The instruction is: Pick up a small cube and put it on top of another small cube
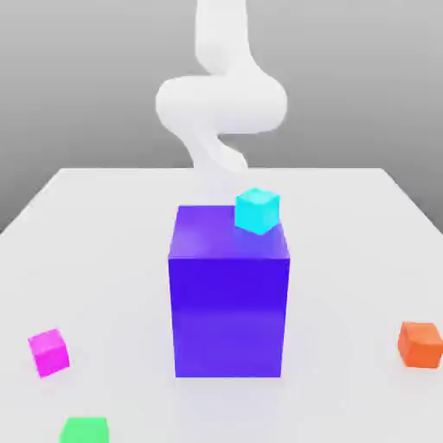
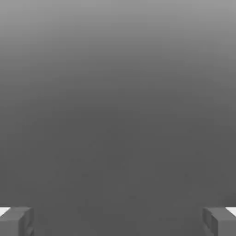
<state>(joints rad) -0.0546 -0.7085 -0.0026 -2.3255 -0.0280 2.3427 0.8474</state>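
Four small cubes show in the exterior view. A cyan cube (image 1: 257,210) rests on the far right corner of the tall blue block's top (image 1: 228,294). On the table lie a magenta cube (image 1: 48,351) at the exterior view's left, a green cube (image 1: 85,430) at the front left edge, and an orange cube (image 1: 420,343) at the right. My white arm (image 1: 221,104) curls up behind the blue block. In the hand view my gripper (image 2: 118,222) is open, its two grey fingertips (image 2: 17,221) far apart with nothing between them and plain grey background beyond.
The tall blue block stands in the middle of the white table (image 1: 112,216) and rises well above the small cubes. The table's far edge runs behind the arm, and its side edges slant outward toward the front.
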